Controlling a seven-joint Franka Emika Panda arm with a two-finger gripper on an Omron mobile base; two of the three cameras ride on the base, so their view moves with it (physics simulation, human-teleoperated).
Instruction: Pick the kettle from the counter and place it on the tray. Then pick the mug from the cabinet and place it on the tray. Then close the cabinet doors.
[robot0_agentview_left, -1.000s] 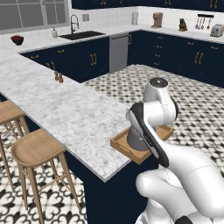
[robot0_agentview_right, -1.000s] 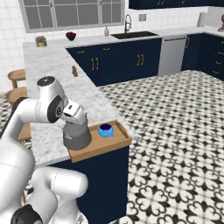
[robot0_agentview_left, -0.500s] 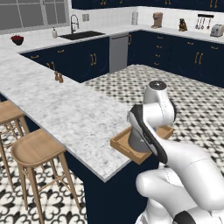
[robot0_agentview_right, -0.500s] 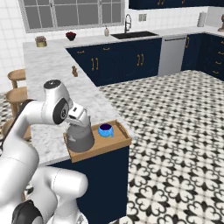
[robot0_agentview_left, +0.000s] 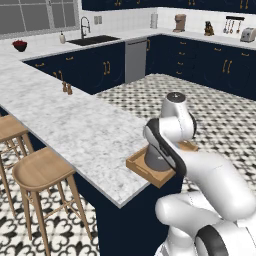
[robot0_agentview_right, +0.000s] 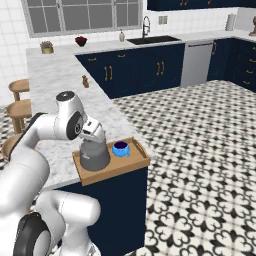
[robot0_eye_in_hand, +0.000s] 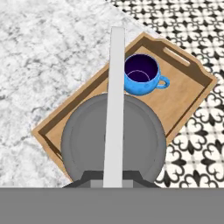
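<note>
Kettle (robot0_agentview_right: 95, 155) is held just above the tray (robot0_agentview_right: 139, 153), at the end nearer the robot; mug (robot0_agentview_right: 120, 149) is on the tray, just beside the kettle, upright; so only the mug's place step looks done judging by how things lie

Gripper (robot0_agentview_right: 93, 134) hangs right over the kettle top; jaw state: gripping the handle, though fingertips are hidden by the wrist in the base views

Step in hand looks like the tail end of a placement; what's left of it is setting the kettle down; next move calls for lowering the kettle and letting go, then lifting straight up clear of the wire handle (robot0_eye_in_hand: 115, 105) without snagging it

Looks: kettle is a squat grey dome, handle arches as a pale thin strip across the middle from the hand view; mug is bright blue, dark inside, its handle pointing away from the kettle; tray is light wood, low rim, overhanging the counter (robot0_agentview_left: 75, 125) edge along one whole side; risk: a bump could tip it off
</note>
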